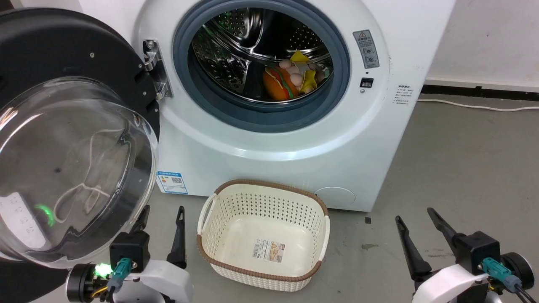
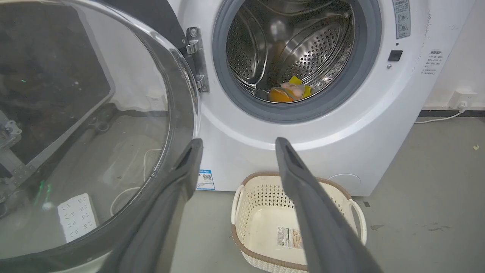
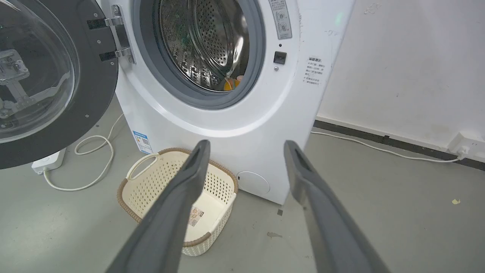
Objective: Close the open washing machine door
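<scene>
Beside the open washing machine door (image 1: 71, 168), left hand (image 1: 163, 211) released; right hand (image 1: 414, 213) released.

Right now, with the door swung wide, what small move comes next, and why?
Probably ease the left gripper leftward past the near rim of the washing machine door, to reach its outer face. The door hangs from its hinge with the glass bowl facing the robot, and the open gripper sits on that inner side, where a push might open it wider.
</scene>
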Controlling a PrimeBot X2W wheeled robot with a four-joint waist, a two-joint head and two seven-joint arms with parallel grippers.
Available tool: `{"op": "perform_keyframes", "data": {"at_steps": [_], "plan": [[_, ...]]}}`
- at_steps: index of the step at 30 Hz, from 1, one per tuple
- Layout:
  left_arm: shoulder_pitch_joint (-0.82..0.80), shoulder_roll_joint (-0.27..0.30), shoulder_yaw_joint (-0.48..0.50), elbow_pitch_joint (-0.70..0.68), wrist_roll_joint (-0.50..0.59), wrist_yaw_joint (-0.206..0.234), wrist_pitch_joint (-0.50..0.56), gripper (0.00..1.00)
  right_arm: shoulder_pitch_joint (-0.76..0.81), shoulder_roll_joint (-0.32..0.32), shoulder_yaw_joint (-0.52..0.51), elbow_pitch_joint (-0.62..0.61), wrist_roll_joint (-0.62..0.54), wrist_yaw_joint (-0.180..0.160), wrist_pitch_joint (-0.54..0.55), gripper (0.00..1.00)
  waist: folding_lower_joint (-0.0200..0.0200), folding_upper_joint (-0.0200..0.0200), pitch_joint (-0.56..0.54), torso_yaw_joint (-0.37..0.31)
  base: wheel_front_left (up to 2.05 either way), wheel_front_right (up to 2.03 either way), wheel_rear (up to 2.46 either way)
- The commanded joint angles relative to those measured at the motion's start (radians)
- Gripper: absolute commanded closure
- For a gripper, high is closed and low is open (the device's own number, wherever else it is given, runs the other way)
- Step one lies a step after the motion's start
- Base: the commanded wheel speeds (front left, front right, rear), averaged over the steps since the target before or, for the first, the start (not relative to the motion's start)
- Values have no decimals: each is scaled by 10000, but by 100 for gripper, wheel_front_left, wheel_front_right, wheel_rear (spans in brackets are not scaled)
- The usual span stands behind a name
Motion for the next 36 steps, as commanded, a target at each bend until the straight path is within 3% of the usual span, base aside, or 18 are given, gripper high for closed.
{"op": "perform_keyframes", "data": {"at_steps": [1,15,36], "plan": [[-6,1,-24,-19,15,10,-48,0,13,1,-27,-5,60,0,-44,0,0,0,1,0,0,0,0],[-17,59,-297,-86,35,90,-340,0,164,6,-185,-79,145,-1,-336,0,0,0,-37,233,0,0,0],[159,267,-641,-233,-18,288,-779,0,307,14,-4,-157,259,-2,-774,0,0,0,-76,1524,0,0,0]]}}
